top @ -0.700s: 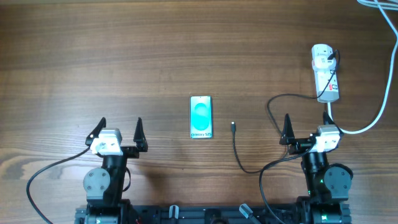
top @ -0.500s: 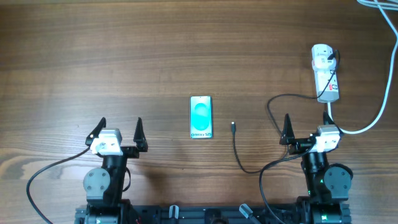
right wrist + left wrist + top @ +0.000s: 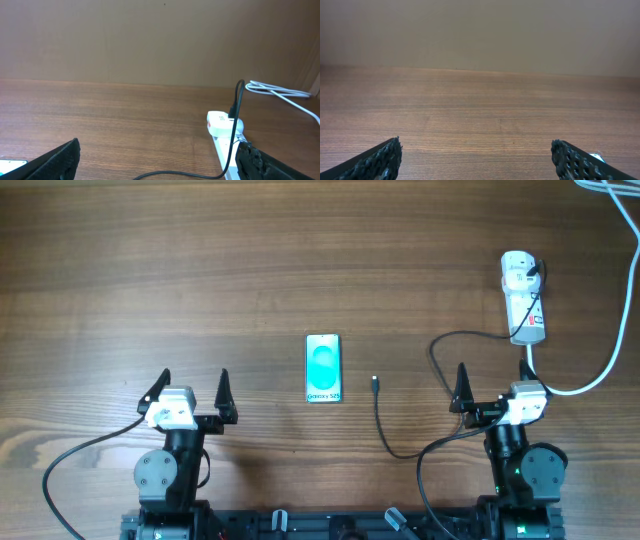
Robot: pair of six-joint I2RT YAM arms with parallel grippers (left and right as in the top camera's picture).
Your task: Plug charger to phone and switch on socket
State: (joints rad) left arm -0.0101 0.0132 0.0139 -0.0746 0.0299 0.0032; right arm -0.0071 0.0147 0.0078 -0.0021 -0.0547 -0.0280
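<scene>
The phone (image 3: pixel 323 367) lies flat at the middle of the table, its cyan screen up. The charger (image 3: pixel 377 412) is a thin black cable. Its small connector tip lies loose just right of the phone, and its black plug sits in the white socket (image 3: pixel 523 300) at the far right. In the right wrist view the socket (image 3: pixel 223 125) stands ahead on the right with the charger (image 3: pixel 234 131) rising from it. My left gripper (image 3: pixel 192 386) is open, left of and nearer than the phone. My right gripper (image 3: pixel 494 382) is open, below the socket. Both hold nothing (image 3: pixel 477 152) (image 3: pixel 157 156).
A thick white cord (image 3: pixel 603 375) loops from the socket's near end round to the far right corner. It also shows as the white cord (image 3: pixel 280 92) in the right wrist view. Black robot cables (image 3: pixel 80 455) trail by both arm bases at the table's near edge.
</scene>
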